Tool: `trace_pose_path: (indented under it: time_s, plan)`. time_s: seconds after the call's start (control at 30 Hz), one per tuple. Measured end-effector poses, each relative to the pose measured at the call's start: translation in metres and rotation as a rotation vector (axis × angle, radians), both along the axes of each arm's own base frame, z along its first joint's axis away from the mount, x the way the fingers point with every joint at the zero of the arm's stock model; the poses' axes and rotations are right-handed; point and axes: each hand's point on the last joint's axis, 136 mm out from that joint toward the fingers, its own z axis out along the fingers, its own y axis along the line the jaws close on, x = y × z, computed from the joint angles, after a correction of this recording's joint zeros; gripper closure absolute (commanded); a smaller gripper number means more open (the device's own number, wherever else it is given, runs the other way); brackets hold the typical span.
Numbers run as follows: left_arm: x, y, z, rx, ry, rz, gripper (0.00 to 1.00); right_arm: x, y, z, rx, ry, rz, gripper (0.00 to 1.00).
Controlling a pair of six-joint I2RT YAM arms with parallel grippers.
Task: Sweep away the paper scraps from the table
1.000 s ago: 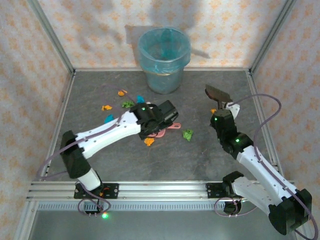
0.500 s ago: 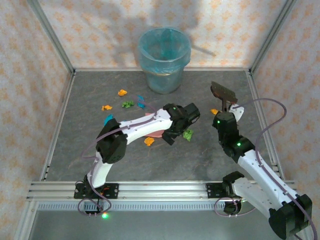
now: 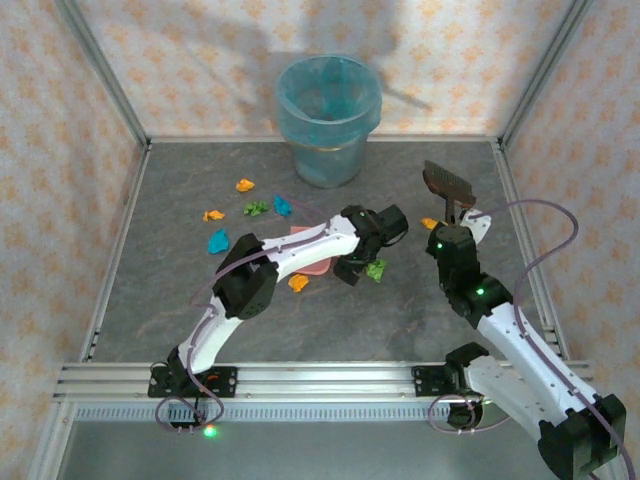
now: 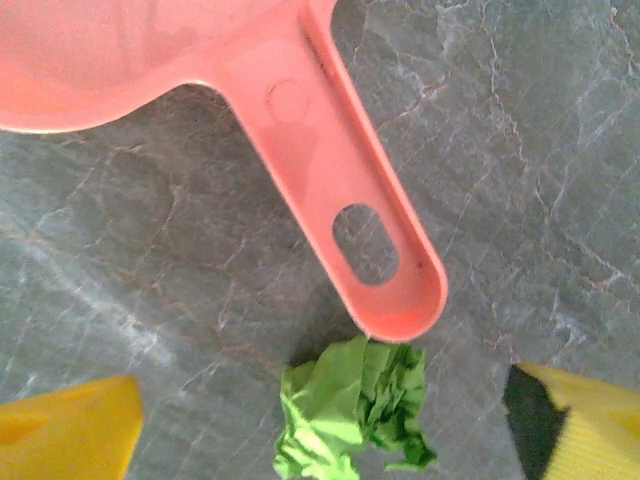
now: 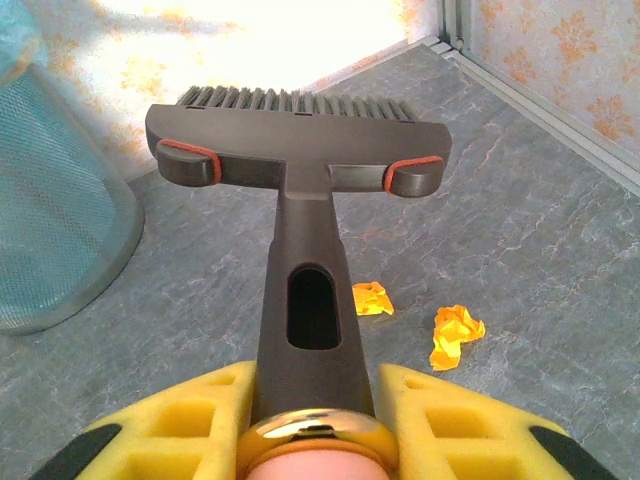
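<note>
Left fingers spread wide, grasping nothing; they hang over the end of the pink dustpan handle; 1 green scrap touches the handle tip, between the 2 pads.
Right fingers clenched on the brush handle; bristles off the worktop.
Paper scraps lie scattered on the worktop: 2 orange bits just ahead of the brush; most of the others left of the dustpan.
Risks, as judged: closing here could pinch the green scrap along with the handle; the flat-lying handle gives little purchase, so the pan may skid; a hard brush stroke could flick light scraps past the pan.
Around: blue-lined bin at the far edge; the left arm lies across the middle, between brush and left-hand scraps.
</note>
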Motion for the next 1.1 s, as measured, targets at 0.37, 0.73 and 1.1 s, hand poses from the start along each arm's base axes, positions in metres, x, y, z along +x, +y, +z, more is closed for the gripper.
trace_pose_path:
  time_s: [0.37,0.73,1.1]
  plan:
    - [0.016,0.014,-0.015,0.061,-0.015,0.05,0.29,0.001,0.004,-0.002,0.012,0.002,0.02,1.0]
    - [0.023,0.016,-0.017,0.088,-0.029,0.039,0.34,0.001,0.004,-0.004,0.015,0.003,0.021,1.0]
    - [0.028,0.018,-0.016,0.096,-0.03,0.013,0.48,0.001,0.004,-0.004,0.015,0.003,0.021,1.0]
